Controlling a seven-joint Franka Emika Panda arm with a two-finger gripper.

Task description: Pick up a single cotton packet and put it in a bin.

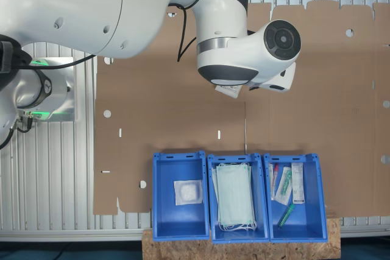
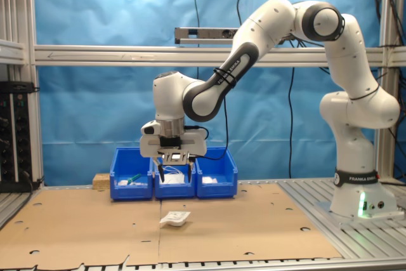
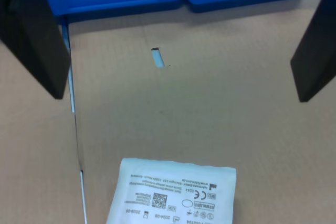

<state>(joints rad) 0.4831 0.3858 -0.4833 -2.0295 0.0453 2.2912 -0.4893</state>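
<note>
White cotton packet (image 3: 173, 192) lies flat on brown cardboard sheet (image 3: 210, 108), printed face up: fine black text lines, a small square code block, an oval and a few symbol marks, too small to read out. Soft, slightly puffy, squarish with a crimped edge. In the second exterior view the packet (image 2: 174, 219) sits on the cardboard below the gripper (image 2: 175, 171), at about 6 o'clock from it, clear air between them. In the first exterior view part of it (image 1: 228, 91) pokes out from under the wrist.

Gripper spread wide, nothing between the fingers, touching nothing. Wrist view shows two dark flat fingers (image 3: 37, 40), one near each side edge, with the cardboard open between them; the packet is not between them.

Cardboard is matte, with small punched slots and holes, seam between two sheets. It rests on a ribbed aluminium table (image 1: 49, 181).

Three blue plastic bins in a row, rigid, rectangular, touching side by side. In the first exterior view, seen from above: the 9 o'clock bin (image 1: 159, 211) holds one more white packet (image 1: 188, 192); middle bin (image 1: 211, 223) holds pale green face masks (image 1: 234, 196); the 3 o'clock bin (image 1: 320, 211) holds long narrow white wrappers (image 1: 297, 182) and a green item (image 1: 286, 216). Bins rest on a chipboard slab (image 1: 332, 245).
</note>
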